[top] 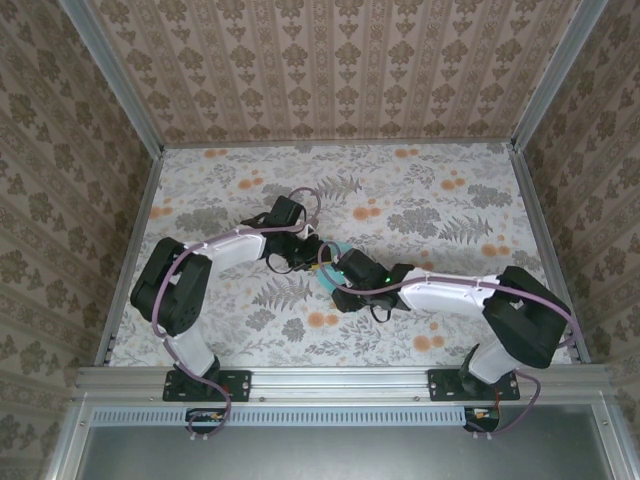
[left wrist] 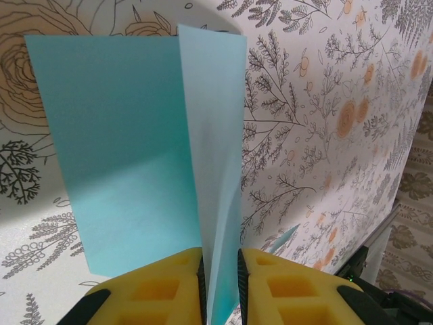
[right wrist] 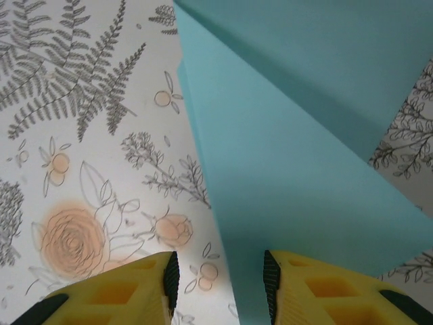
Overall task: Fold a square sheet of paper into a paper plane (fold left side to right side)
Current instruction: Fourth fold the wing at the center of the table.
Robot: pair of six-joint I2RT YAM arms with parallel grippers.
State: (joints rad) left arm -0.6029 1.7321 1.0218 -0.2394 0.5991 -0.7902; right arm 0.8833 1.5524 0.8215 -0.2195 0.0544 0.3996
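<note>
My left gripper (left wrist: pixel 220 284) pinches the raised paper (left wrist: pixel 135 156) flap; right gripper (right wrist: pixel 220 284) stands spread. Side-to-side fold underway. Next: lay flap over, edges aligned.

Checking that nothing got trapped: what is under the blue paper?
The square sheet of paper lies on the floral tablecloth, one flap raised between the left gripper fingers. Whatever lies under the flat part is covered.

You are not seeing any readable text, labels, brands or numbers anywhere in these views.
</note>
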